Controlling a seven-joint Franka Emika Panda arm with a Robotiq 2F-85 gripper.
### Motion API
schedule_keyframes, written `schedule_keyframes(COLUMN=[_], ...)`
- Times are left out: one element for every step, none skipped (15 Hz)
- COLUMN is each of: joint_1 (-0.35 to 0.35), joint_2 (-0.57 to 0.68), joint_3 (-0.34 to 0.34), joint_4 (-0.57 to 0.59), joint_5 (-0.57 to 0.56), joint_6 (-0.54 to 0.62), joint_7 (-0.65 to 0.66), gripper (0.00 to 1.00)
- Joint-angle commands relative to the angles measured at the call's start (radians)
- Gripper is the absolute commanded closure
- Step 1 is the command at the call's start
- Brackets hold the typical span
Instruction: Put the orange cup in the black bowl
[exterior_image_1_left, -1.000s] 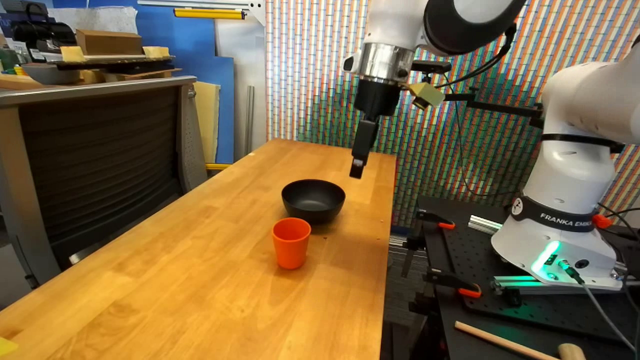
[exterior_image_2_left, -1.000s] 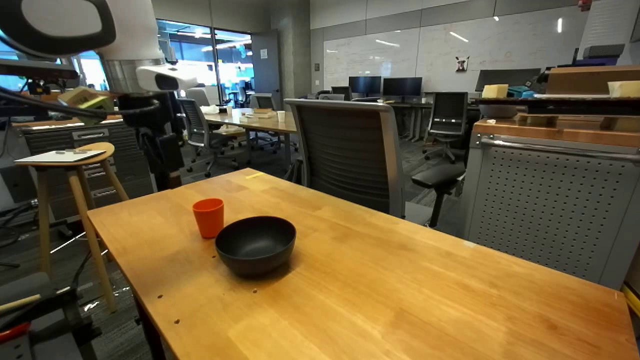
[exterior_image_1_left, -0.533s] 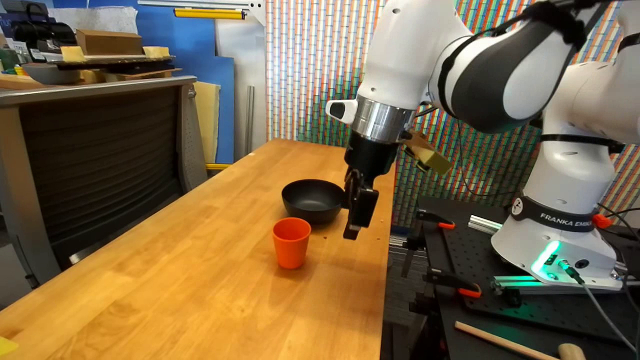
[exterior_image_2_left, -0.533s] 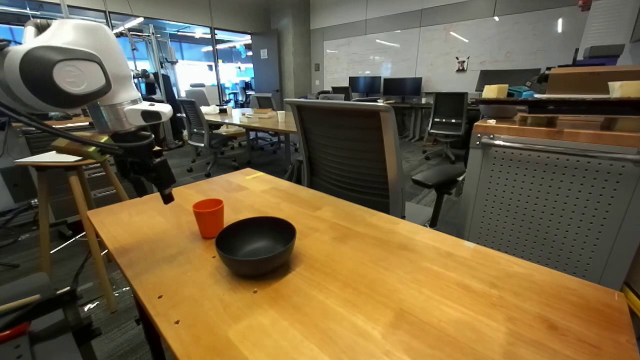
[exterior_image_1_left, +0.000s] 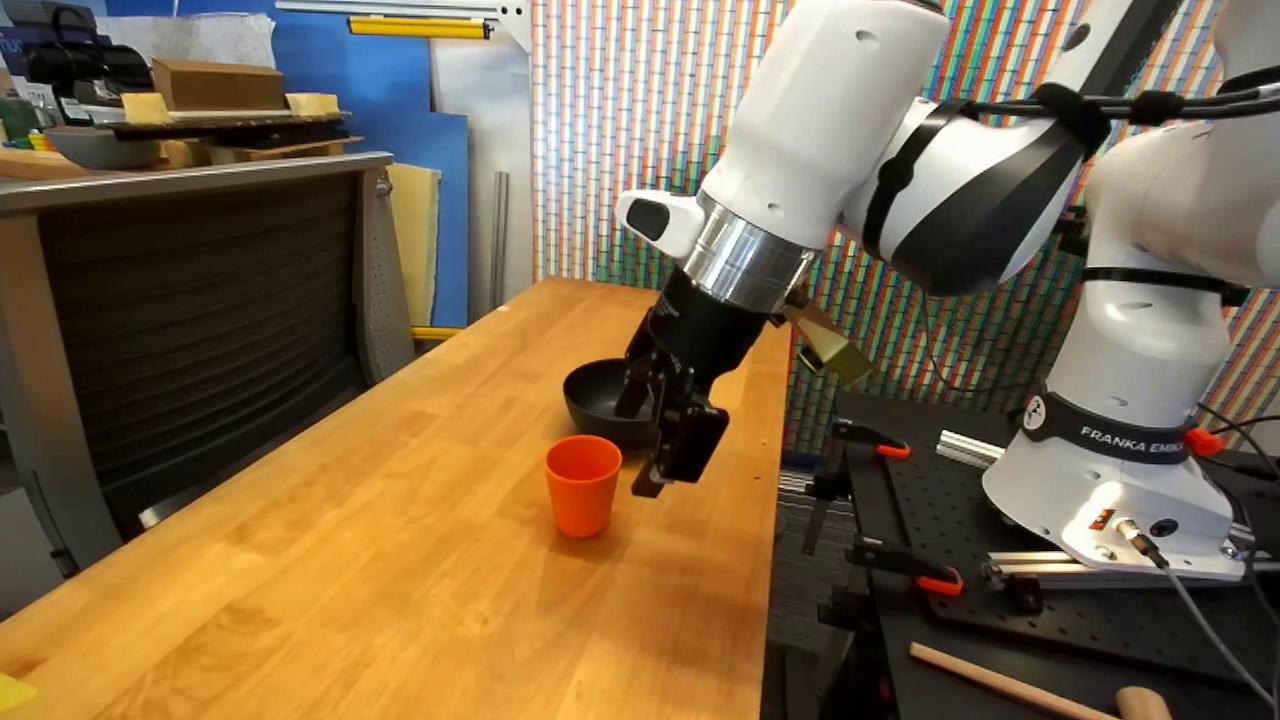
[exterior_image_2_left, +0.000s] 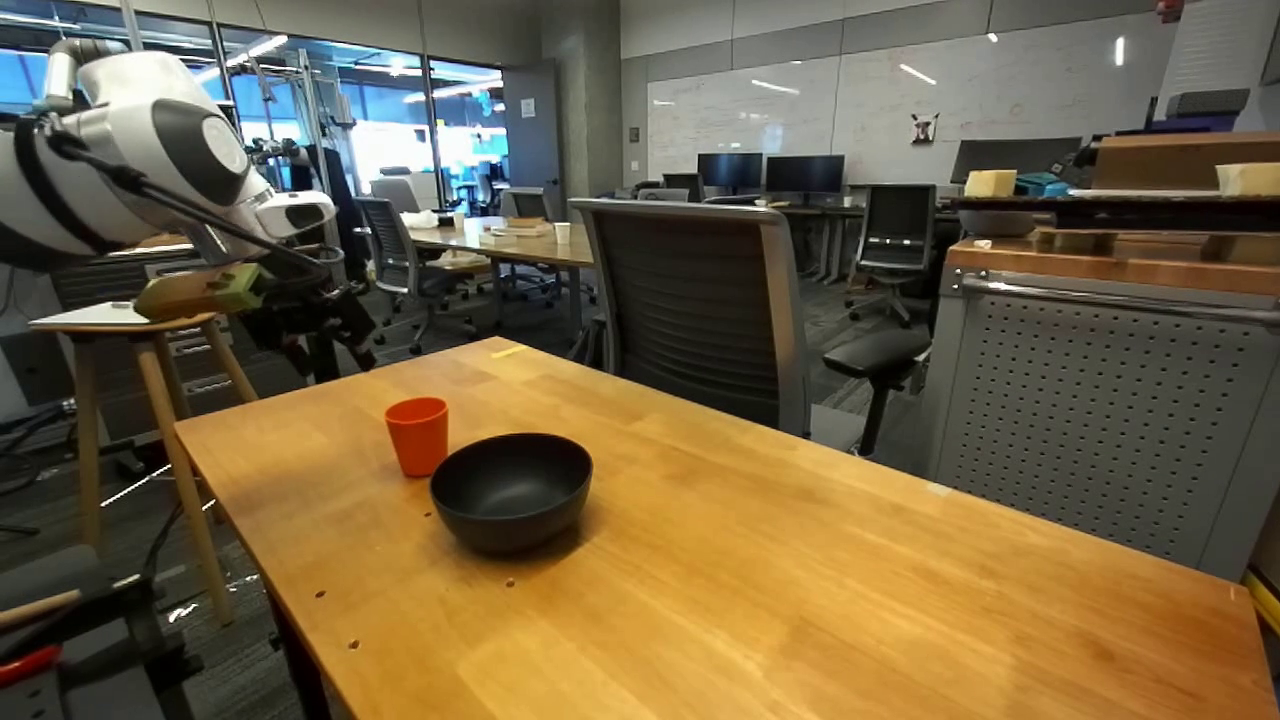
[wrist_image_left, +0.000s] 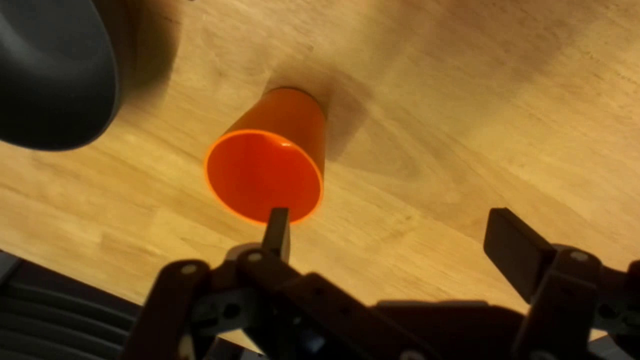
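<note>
White arm (exterior_image_1_left: 810, 130) bent, wrist (exterior_image_1_left: 752, 258) slanted, tool (wrist_image_left: 387, 215) angled downward (fingers (wrist_image_left: 515, 250) spread wide)

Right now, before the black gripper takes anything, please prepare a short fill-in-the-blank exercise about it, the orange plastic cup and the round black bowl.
1. The tapered orange plastic cup stands ____ (upright/tipped over) on the wooden table.
2. The black two-fingered gripper is ____ (open/shut).
3. In the wrist view, the round black bowl lies to the ____ (left/right) of the cup.
4. The bowl is ____ (wider/narrower) across than the cup.

Missing words: upright; open; left; wider.
</note>
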Motion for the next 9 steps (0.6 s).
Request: schedule_keyframes(joint_1=[-0.015,-0.009,-0.002,0.005,0.013,0.023,0.028,0.032,0.034], joint_2=[0.087,0.112,0.141,0.174,0.204,0.232,0.266,0.301,0.328], joint_3=[-0.012,-0.022,-0.034,-0.044,-0.055,-0.068,-0.076,-0.081,-0.084], joint_4=[0.076,0.091,0.105,0.123,0.143,0.17,0.196,0.225,0.251], joint_5=[-0.278,-0.359,-0.439,-0.518,-0.599,-0.681,-0.762,-0.842,-0.919], joint_6=[0.009,0.007,0.002,-0.003,-0.007,-0.007,-0.01,-0.013,-0.009], joint_7=[0.185,0.242,0.299,0.36,0.423,0.488,0.55,0.615,0.682], gripper=[0.0,0.0,0.0,0.0,0.0,0.0,0.0,0.0,0.25])
